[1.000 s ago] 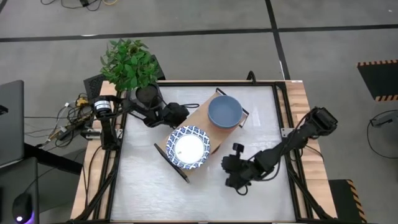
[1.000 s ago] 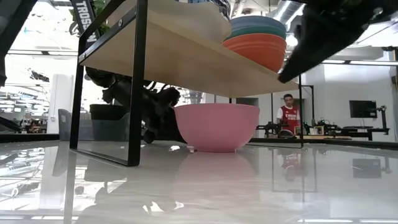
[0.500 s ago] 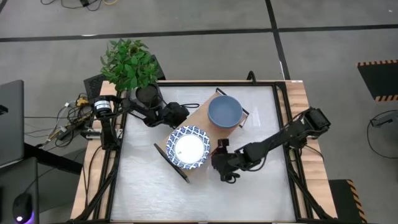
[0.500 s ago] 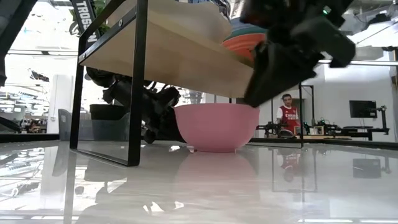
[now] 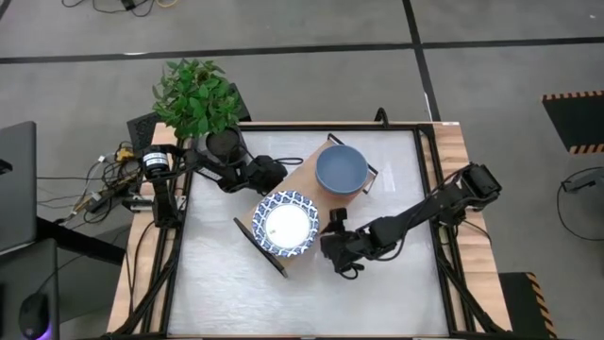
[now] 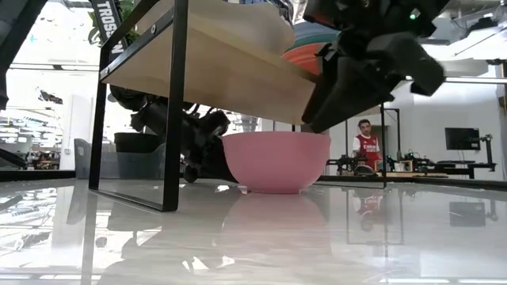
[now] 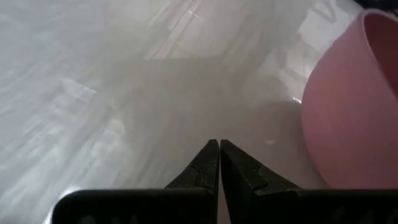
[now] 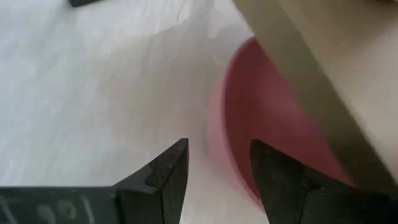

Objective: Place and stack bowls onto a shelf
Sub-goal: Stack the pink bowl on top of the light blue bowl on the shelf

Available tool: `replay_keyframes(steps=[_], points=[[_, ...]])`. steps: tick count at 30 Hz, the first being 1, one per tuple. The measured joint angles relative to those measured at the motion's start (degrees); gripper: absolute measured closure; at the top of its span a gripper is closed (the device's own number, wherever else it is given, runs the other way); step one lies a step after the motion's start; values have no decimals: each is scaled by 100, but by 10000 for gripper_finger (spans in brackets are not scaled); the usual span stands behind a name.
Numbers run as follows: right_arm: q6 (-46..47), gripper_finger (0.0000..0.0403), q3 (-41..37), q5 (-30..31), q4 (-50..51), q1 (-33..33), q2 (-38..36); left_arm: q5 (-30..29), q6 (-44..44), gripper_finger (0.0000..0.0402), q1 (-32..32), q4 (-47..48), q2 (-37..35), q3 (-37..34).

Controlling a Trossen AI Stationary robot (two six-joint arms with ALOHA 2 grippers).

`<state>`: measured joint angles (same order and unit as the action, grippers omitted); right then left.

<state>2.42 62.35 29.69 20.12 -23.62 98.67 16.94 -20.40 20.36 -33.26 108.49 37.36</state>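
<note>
R fingers [image 8: 214, 171] apart, empty, by pink bowl [image 8: 273, 137]; L fingers [image 7: 219, 165] closed, empty.

We are looking at a robotics lab or workshop, not a home. From above, the wood-edged surface [image 5: 455, 142] is standing on a grey industrial floor crossed by dark lines, with a yellow-and-black hazard marking [image 5: 573, 95] at three o'clock. At nine o'clock, loose cables [image 5: 106, 179] are trailing beside a laptop [image 5: 16, 184], and a computer mouse [image 5: 34, 312] is glowing at seven o'clock. Across the surface we are seeing a large open hall with exposed ceiling ducts [image 6: 368, 11], workbenches carrying a monitor [image 6: 462, 138] and equipment, and a person [image 6: 367, 144] in a red shirt standing there.
</note>
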Motion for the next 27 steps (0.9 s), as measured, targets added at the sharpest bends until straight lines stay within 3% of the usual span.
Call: replay_keyframes(steps=[15, 27], points=[[-142, 205, -201, 15, 17, 245, 7, 277, 172, 401, 245, 199, -9, 3], [-97, 211, -203, -177, 7, 356, 7, 28, 288, 401, 245, 354, -9, 9]])
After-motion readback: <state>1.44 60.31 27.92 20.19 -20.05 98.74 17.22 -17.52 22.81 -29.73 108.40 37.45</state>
